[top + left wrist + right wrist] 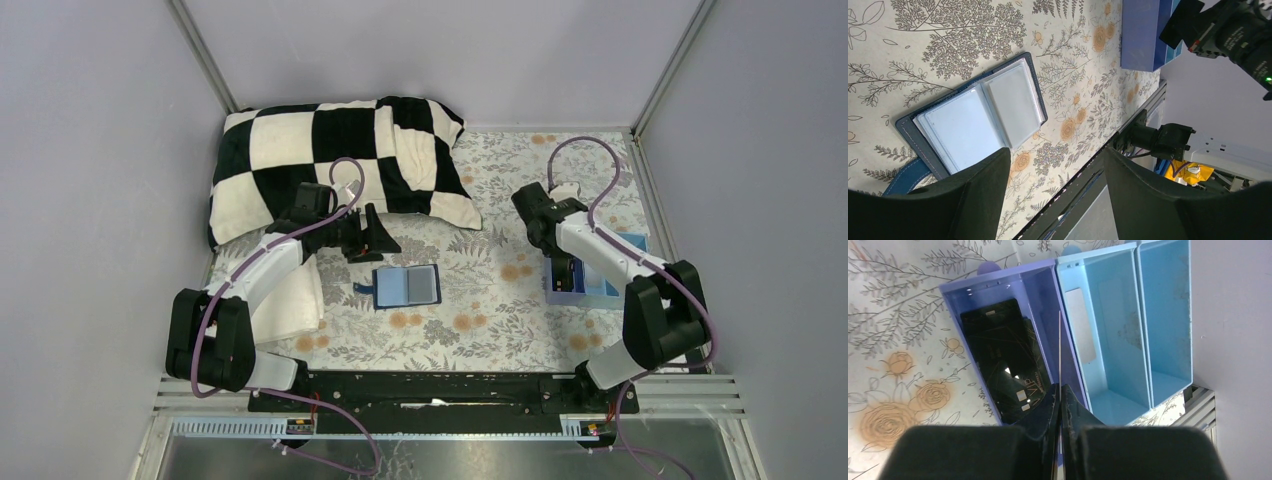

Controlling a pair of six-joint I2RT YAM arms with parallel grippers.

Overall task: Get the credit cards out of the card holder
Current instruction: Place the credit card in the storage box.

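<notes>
One-handed work: pinches a thin card (1059,340) edge-on in the right gripper (1060,390) above the tray's (1168,315) purple compartment by the table's (480,330) right edge. Finds the card holder (407,287) open mid-table, long axis left-right, just nearward of the spread, closer left gripper (383,243).

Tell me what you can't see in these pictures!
- Right wrist view: the thin card in the right jaws shows only its edge; its face is hidden.
- Left wrist view: a left jaw covers one corner of the wallet.
- Top view: the right arm hides much of the tray.
</notes>
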